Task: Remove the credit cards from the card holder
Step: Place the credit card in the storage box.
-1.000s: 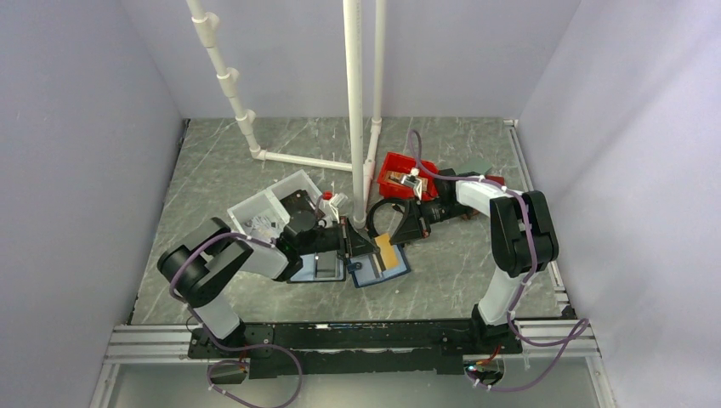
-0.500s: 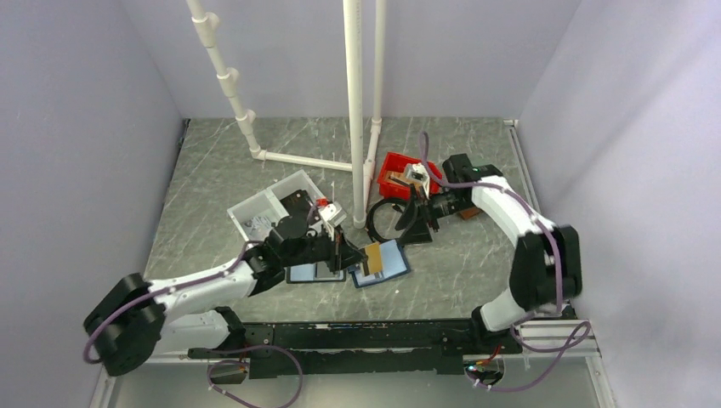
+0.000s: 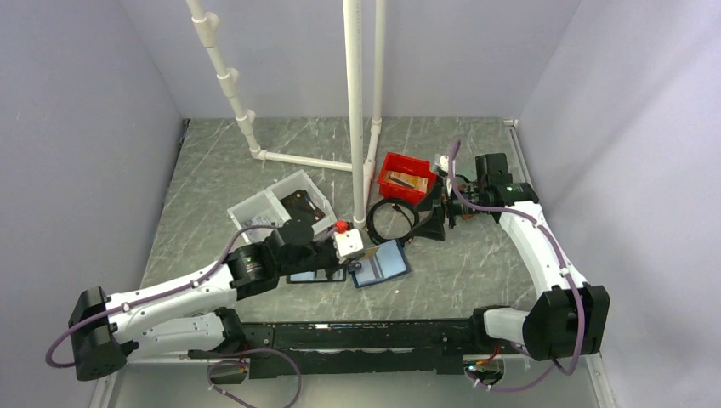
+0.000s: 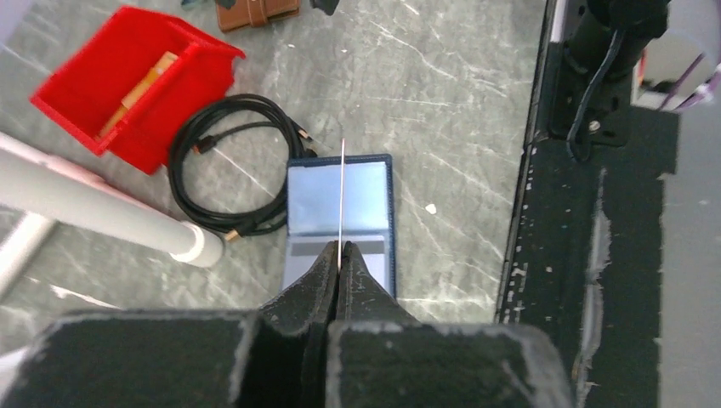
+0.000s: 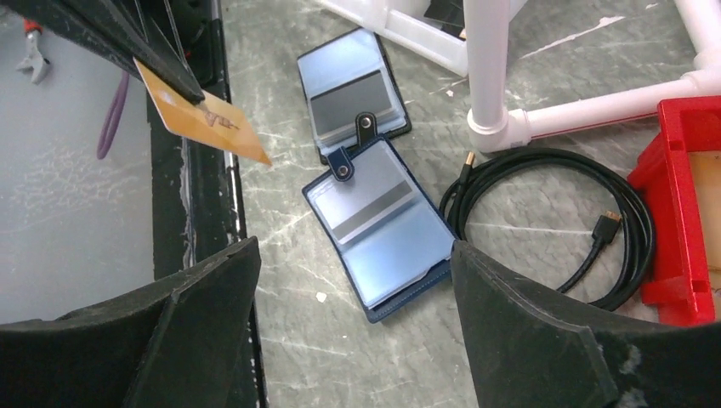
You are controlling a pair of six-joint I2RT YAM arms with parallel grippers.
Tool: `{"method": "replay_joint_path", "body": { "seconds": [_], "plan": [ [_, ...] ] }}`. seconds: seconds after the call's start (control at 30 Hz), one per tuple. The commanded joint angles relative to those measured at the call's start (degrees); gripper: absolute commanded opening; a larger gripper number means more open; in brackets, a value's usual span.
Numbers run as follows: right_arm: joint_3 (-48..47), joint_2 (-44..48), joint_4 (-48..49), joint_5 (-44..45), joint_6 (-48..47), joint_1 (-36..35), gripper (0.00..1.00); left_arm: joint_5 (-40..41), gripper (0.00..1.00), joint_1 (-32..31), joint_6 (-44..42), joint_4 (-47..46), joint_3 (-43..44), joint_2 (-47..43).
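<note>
The card holder (image 3: 383,263) lies open on the table, navy outside and light blue inside (image 5: 383,229), with its tab toward the folio. My left gripper (image 4: 342,251) is shut on a gold-orange credit card (image 5: 204,123). In the left wrist view this card is edge-on, a thin line (image 4: 342,187) above the open holder (image 4: 357,204). In the top view the left gripper (image 3: 361,253) hovers at the holder's left edge. My right gripper (image 5: 353,340) is open and empty, its fingers (image 5: 544,331) wide apart. It stands back to the holder's right (image 3: 425,228).
A black-edged folio (image 5: 353,89) lies open just left of the holder. A coiled black cable (image 3: 391,219), a red bin (image 3: 406,177) and white PVC pipes (image 5: 493,76) stand behind it. A clear box (image 3: 276,208) sits at the left, and a brown wallet (image 4: 255,13) lies beyond the bin.
My right gripper has opened, let go of the card and drawn back to the right. The left arm has stretched out and turned its wrist, keeping the card over the holder's left edge.
</note>
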State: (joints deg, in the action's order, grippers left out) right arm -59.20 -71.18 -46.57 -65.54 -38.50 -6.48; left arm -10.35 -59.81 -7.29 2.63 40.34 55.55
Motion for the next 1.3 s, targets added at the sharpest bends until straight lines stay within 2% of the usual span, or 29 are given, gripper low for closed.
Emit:
{"method": "replay_joint_path", "body": {
  "seconds": [0.0, 0.2, 0.4, 0.53, 0.6, 0.73, 0.83, 1.07, 1.27],
  "plan": [
    [2.62, 3.46, 6.38, -6.6, 5.86, 2.11, 0.87, 7.22, 0.0, -4.65, -14.9, 3.26, 5.13, 3.31],
    [7.49, 3.9, 14.07, -14.2, 13.34, 3.06, 0.99, 10.17, 0.0, -11.78, -27.38, 0.69, 6.37, 7.2],
    [14.31, 3.42, 30.74, -18.11, 30.95, 1.78, 1.0, 10.22, 0.0, -16.78, -37.18, -6.83, 3.66, 9.35],
    [14.46, 0.91, 30.52, -17.41, 31.46, -1.98, 1.0, 15.13, 0.0, -20.32, -41.78, -8.39, 3.56, 10.41],
    [13.89, -0.82, 29.57, -16.4, 31.36, -3.75, 1.0, 19.41, 0.0, -23.46, -45.75, -8.35, 4.09, 11.6],
    [12.58, -4.84, 28.85, -16.08, 33.08, -6.67, 1.0, 37.23, 0.0, -30.83, -56.72, -11.28, 4.39, 17.5],
    [11.52, -6.78, 28.26, -16.04, 33.96, -7.46, 1.0, 44.55, 0.0, -32.54, -60.09, -13.51, 3.48, 20.91],
    [13.25, -7.17, 35.12, -11.55, 44.27, -7.75, 1.0, 53.51, 0.0, -34.04, -70.21, -31.91, -2.41, 24.86],
    [12.99, -9.08, 36.63, -11.53, 48.33, -8.7, 1.0, 57.48, 0.0, -34.24, -79.25, -50.15, -5.51, 30.1]
  ]
}}
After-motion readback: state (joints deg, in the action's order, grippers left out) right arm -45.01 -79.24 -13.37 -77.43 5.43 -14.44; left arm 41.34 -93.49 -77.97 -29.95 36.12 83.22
